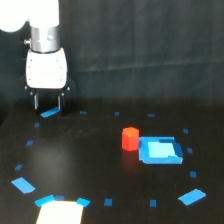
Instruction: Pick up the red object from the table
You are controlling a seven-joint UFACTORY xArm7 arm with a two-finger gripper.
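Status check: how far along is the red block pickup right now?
Done: nothing visibly yet. The red object sits on the table, beside the blue square patch. In hand: nothing; the gripper hangs open and empty, far toward the exterior view's left. Left: reach over, lower around the block, close, lift.

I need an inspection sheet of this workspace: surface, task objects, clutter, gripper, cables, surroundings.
Surface: black table, dotted with small blue tape marks.
Job's things: red object resting on the table, right beside the blue square patch.
Clutter: pale rectangle at the bottom edge; identity unclear.
Gripper: gripper far toward the exterior view's left of the red object, holding nothing; fingers apart.
Cables: nothing seen.
Surroundings: dark backdrop.
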